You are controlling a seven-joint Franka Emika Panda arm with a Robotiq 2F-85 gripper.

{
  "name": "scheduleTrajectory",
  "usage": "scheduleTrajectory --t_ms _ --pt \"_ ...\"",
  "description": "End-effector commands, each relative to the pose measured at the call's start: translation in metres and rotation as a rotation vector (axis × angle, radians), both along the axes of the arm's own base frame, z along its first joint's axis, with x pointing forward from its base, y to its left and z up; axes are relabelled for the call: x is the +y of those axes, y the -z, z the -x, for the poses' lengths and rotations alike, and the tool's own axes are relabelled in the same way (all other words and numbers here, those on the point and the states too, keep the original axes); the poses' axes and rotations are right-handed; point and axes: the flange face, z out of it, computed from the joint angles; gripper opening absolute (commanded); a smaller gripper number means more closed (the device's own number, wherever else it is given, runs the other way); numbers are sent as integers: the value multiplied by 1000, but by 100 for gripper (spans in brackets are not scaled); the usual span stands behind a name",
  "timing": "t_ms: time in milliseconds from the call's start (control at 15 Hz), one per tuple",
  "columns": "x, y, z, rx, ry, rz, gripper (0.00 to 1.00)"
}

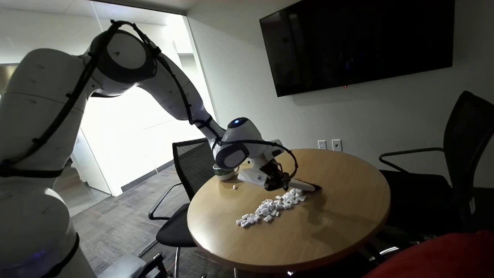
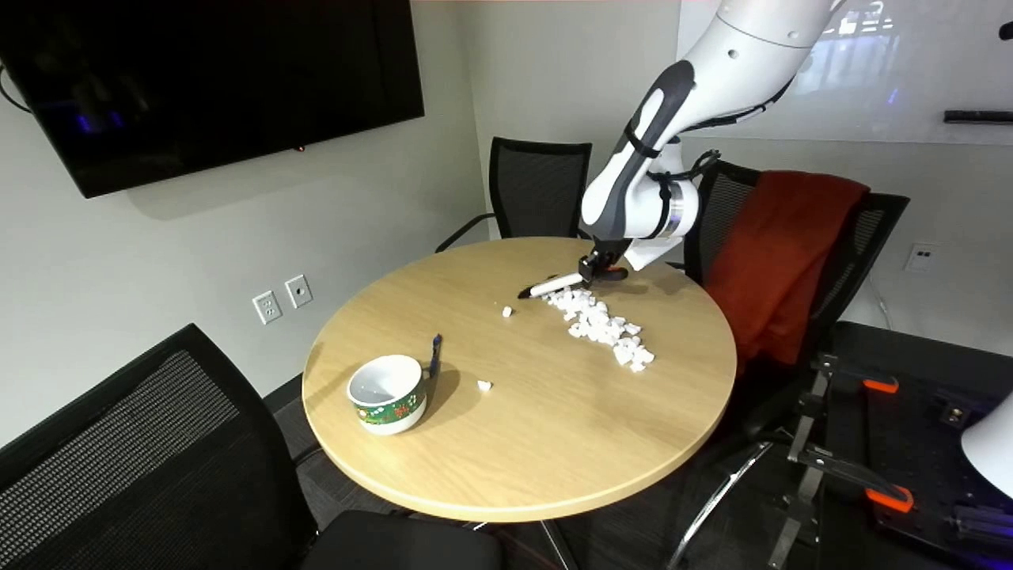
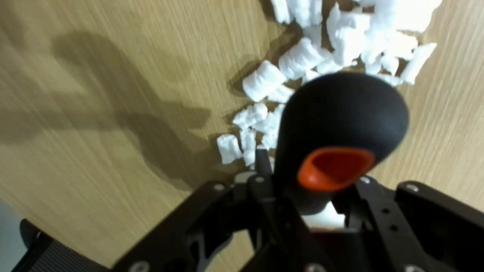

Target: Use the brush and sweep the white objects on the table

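The white objects (image 1: 268,208) are small foam-like pieces in a long strip on the round wooden table (image 1: 328,239). The strip also shows in an exterior view (image 2: 601,324) and the wrist view (image 3: 348,34). My gripper (image 3: 313,173) is shut on the brush, whose black handle (image 3: 342,113) has an orange-lined hole. The brush's white body (image 1: 303,184) and dark bristles (image 1: 317,188) lie low at one end of the strip; the body also shows in an exterior view (image 2: 556,285). I cannot tell whether the bristles touch the table. The bristles are hidden in the wrist view.
Stray white pieces (image 2: 507,312) (image 2: 484,385) lie apart from the strip. A white mug with a green band (image 2: 388,396) stands near the table edge, with a thin dark blue object (image 2: 434,356) beside it. Black chairs (image 1: 193,166) (image 1: 469,143) surround the table.
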Motion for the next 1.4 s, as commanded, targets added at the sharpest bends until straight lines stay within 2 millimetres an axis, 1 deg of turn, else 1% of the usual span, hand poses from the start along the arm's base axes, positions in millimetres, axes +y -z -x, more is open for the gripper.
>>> scheduleTrajectory --t_ms 0,200,533,800,933,1067,1333 --pt "17 -8 27 50 -9 14 14" --pt "34 -9 50 84 -21 21 14" --pt "62 -20 89 117 -37 6 14" --pt "76 -28 113 127 -36 12 14" --pt "75 -35 120 81 -14 40 14" --pt "67 -45 120 -2 19 91 14" --pt "54 -80 114 -135 47 141 14"
